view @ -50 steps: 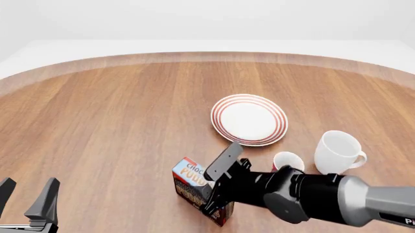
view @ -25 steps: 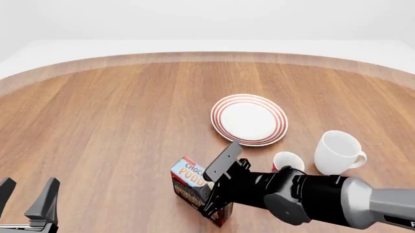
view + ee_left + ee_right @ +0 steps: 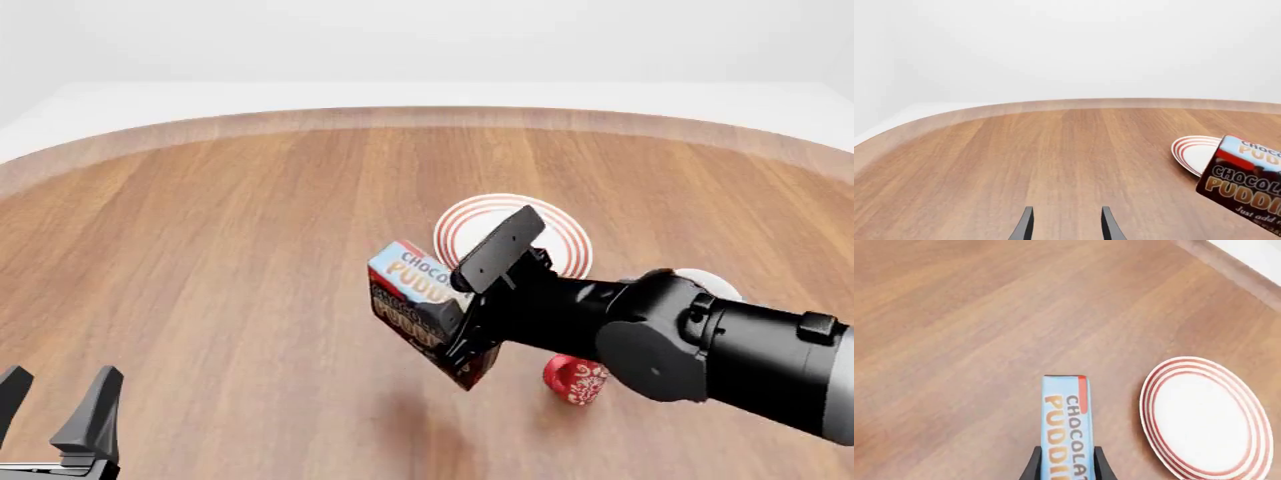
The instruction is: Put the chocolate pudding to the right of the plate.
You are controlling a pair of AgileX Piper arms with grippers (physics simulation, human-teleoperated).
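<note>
left wrist view: the left gripper [image 3: 1065, 226] is parted with nothing between its fingers, low over the table [image 3: 1021, 155]. off to one side and farther out are the chocolate pudding [image 3: 1244, 182], clear of the wood, and the plate [image 3: 1193, 152] behind it.

front view: the right gripper [image 3: 474, 300] clamps the chocolate pudding [image 3: 414, 300], raised above the table with its shadow below. the plate [image 3: 481, 228] lies just beyond the jaws. a red mug [image 3: 574, 379] sits under the arm.

right wrist view: the carton [image 3: 1065, 425] stands out from between the closed fingers, the plate [image 3: 1204, 417] beside it.
</note>
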